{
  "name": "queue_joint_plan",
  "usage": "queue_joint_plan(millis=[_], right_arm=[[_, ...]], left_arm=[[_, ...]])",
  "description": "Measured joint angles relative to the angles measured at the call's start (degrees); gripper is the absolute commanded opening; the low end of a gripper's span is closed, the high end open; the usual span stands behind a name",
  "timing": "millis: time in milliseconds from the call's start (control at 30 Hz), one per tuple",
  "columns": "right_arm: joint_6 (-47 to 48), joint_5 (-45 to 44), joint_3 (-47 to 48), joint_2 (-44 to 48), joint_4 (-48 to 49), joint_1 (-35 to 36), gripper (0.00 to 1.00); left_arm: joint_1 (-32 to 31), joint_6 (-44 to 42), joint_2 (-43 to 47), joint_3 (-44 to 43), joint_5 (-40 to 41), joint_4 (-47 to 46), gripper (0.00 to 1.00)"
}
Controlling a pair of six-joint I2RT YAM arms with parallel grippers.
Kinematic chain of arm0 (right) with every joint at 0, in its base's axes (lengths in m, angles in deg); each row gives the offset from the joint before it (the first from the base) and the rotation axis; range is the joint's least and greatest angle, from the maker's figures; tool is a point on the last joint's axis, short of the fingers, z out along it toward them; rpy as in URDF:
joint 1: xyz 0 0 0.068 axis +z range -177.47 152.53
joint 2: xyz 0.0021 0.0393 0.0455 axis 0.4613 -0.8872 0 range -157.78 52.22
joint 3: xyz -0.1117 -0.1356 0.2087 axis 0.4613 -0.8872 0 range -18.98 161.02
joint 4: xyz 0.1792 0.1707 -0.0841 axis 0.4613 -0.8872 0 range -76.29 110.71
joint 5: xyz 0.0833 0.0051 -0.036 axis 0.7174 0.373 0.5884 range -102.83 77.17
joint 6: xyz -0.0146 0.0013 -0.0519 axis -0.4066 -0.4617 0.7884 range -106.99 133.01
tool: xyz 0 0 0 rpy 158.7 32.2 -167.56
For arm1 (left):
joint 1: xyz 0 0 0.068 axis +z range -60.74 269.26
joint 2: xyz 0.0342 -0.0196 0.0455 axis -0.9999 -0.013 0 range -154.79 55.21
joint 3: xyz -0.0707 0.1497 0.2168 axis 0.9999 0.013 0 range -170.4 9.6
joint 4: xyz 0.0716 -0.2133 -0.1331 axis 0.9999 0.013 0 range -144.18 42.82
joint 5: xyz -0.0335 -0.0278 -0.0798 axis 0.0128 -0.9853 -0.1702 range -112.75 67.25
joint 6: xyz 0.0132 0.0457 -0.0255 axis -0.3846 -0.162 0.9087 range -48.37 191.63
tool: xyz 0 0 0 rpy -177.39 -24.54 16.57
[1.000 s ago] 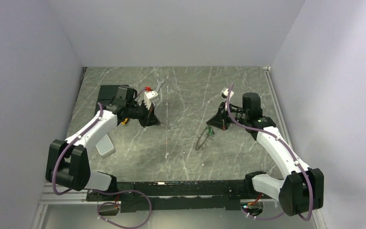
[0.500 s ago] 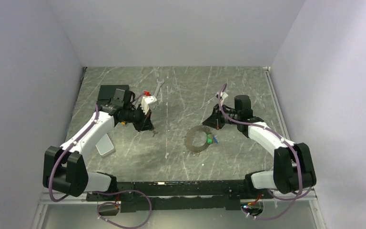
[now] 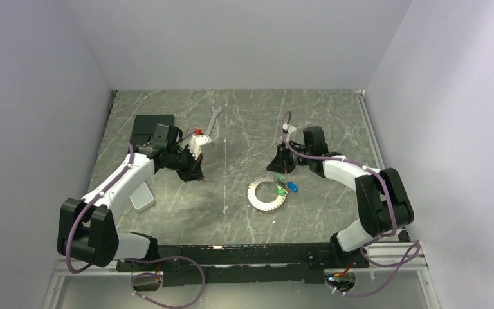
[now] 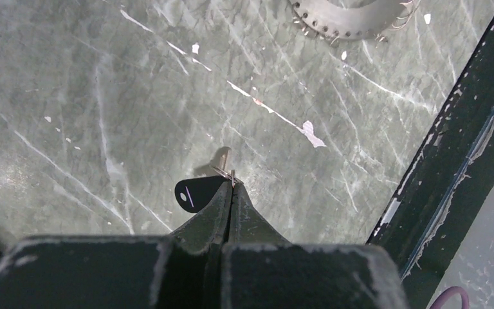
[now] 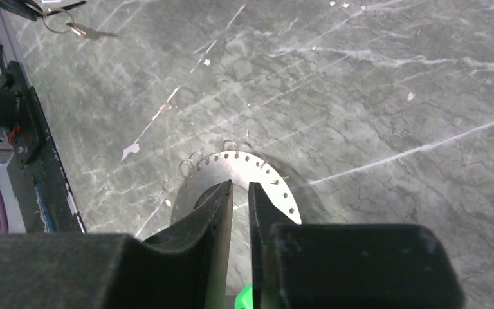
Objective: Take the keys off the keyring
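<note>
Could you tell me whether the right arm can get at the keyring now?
Probably yes: the keyring lies flat on the table close before the right pincer, jaws slightly apart, nothing between. The left pincer, shut on a black-tagged ring, stands clear.

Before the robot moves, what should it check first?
1. Keyring lies flat on the table: ok.
2. Green and blue keys are off the keyring: cannot tell; they lie at its edge.
3. Right gripper is open and empty: ok.
4. Left gripper is shut on a black-headed key: ok.
5. Wrench lies apart from the keyring: ok.
</note>
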Motion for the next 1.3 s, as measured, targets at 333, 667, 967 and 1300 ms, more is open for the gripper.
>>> queue_joint_plan(millis=[333,667,967,1300], right_arm=[[1.3,-0.8,0.1,0.0,-1.8,0.0,0.55],[8.7,-5.1,1.2,10.9,-11.5,-1.6,1.00],[13.0,-10.4,-1.0,21.1,-14.5,-4.2,1.00],[13.6,-11.8,-2.7,21.3,-14.9,-6.7,1.00]], left_arm=[[0.0,-3.3,-3.7,0.0,2.6,4.0,0.00],[0.0,-3.1,-15.6,-2.6,6.3,5.0,0.00],[0.0,-0.8,-20.9,-5.8,8.0,2.8,0.00],[0.0,1.2,-23.1,-6.4,10.4,1.5,0.29]])
